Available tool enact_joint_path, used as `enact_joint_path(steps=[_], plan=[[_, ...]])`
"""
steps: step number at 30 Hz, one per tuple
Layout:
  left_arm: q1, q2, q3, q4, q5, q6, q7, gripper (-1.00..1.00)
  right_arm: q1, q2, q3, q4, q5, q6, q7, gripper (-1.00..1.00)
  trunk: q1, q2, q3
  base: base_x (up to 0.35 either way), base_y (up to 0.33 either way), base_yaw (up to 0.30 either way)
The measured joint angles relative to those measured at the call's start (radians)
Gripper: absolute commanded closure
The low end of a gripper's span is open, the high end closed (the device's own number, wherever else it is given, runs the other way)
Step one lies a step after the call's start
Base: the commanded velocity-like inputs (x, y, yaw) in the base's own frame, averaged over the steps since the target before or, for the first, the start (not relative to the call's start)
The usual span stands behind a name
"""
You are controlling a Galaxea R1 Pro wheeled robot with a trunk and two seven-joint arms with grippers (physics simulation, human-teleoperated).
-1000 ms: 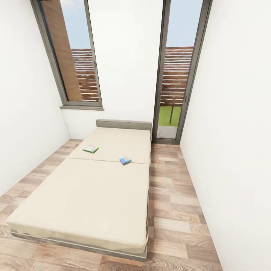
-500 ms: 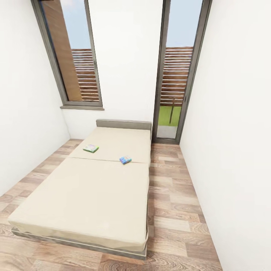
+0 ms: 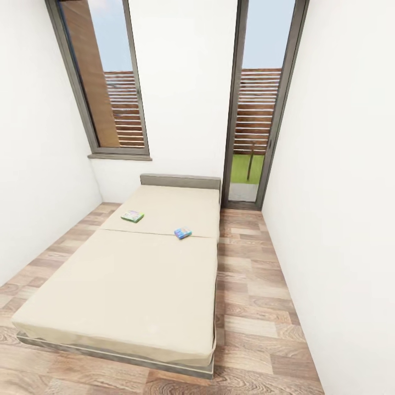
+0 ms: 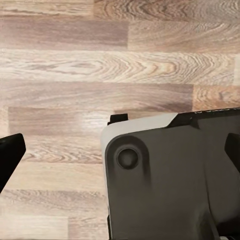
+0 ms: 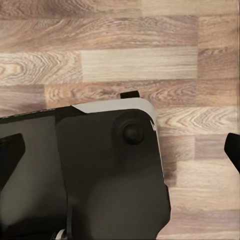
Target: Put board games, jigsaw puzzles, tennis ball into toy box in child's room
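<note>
Two board games, one green-edged point(image 3: 132, 216) and one blue point(image 3: 183, 233), lie on the bed point(image 3: 126, 291), well apart from both grippers. Left gripper point(image 4: 120, 150) and right gripper point(image 5: 120, 150) hang over the wood floor point(image 4: 60, 60) with fingers apart, holding nothing.

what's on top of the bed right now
Two board games lie flat on the bed, apart, near the headboard: a green-edged one and a blue one. Their undersides and anything beneath them are covered.
</note>
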Motion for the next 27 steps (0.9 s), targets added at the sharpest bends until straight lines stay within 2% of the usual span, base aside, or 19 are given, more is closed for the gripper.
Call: enact_joint_path(steps=[6, 11, 16, 17, 20, 23, 27], plan=[[-0.009, 0.003, 0.002, -0.031, 0.002, 0.015, 0.003, -1.0, -0.069, -0.005, 0.0, -0.001, -0.022, 0.062, -0.038, -1.0, 0.0, 0.0, 0.0, 0.0, 0.0, 0.0], [-0.037, 0.008, 0.019, -0.1, 0.004, 0.047, 0.002, -1.0, -0.141, -0.007, 0.001, -0.001, -0.027, 0.132, -0.071, -1.0, 0.0, 0.0, 0.0, 0.0, 0.0, 0.0], [-0.051, 0.016, 0.087, -0.208, 0.008, 0.077, -0.002, -1.0, -0.199, -0.007, 0.001, -0.002, -0.031, 0.181, -0.083, -1.0, 0.0, 0.0, 0.0, 0.0, 0.0, 0.0], [-0.054, 0.019, 0.122, -0.257, 0.008, 0.099, -0.004, -1.0, -0.215, -0.007, 0.001, -0.012, -0.032, 0.194, -0.085, -1.0, 0.0, 0.0, 0.0, 0.0, 0.0, 0.0], [-0.056, 0.02, 0.167, -0.335, 0.008, 0.156, -0.006, -1.0, -0.23, -0.005, 0.0, -0.05, -0.034, 0.218, -0.087, -1.0, 0.0, 0.0, 0.0, 0.0, 0.0, 0.0], [-0.058, 0.021, 0.195, -0.416, 0.008, 0.226, -0.012, -1.0, -0.234, -0.004, 0.0, -0.118, -0.034, 0.262, -0.088, -1.0, 0.0, 0.0, 0.0, 0.0, 0.0, 0.0], [-0.058, 0.021, 0.212, -0.542, 0.009, 0.326, -0.032, -1.0, -0.232, -0.002, 0.0, -0.27, -0.034, 0.371, -0.088, -1.0, 0.0, 0.0, 0.0, 0.0, 0.0, 0.0]])
